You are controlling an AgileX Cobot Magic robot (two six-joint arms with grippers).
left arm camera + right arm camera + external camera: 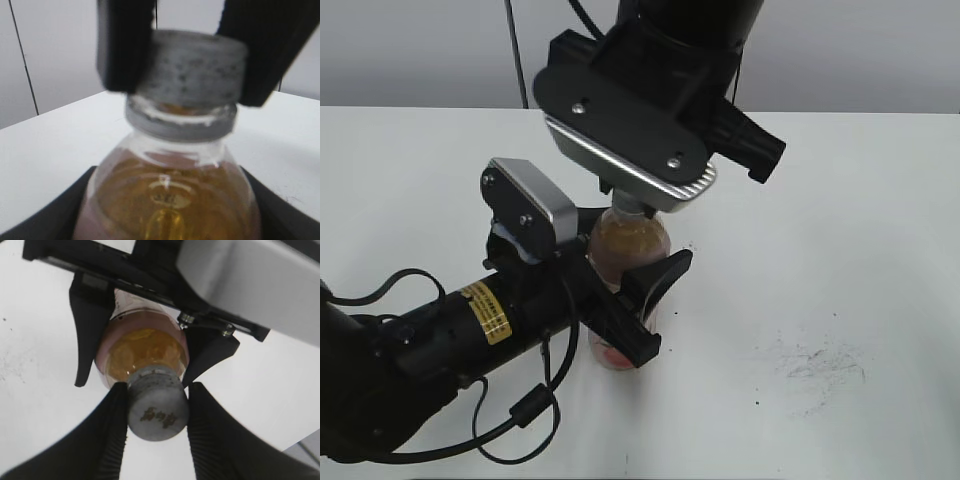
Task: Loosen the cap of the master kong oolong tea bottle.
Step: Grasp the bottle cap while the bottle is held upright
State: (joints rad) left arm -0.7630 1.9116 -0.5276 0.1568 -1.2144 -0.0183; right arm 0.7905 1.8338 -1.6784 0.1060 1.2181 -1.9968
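Observation:
The master kong oolong tea bottle (628, 245) stands upright on the white table, amber tea showing through its clear shoulder. My left gripper (635, 300) is shut on the bottle's body from the left; its black fingers flank the bottle in the left wrist view (170, 200). The light-grey cap (157, 405), with a dark mark on top, sits on the neck. My right gripper (156, 402) comes down from above and is shut on the cap, one black ribbed finger on each side. The cap also shows in the left wrist view (195, 67). In the exterior view the cap shows in part just below the right gripper.
The white table (840, 250) runs wide to the right, with a patch of dark scuff marks (820, 365) at the front right. A black cable (520, 405) loops under my left arm at the front left. A grey wall stands behind the table.

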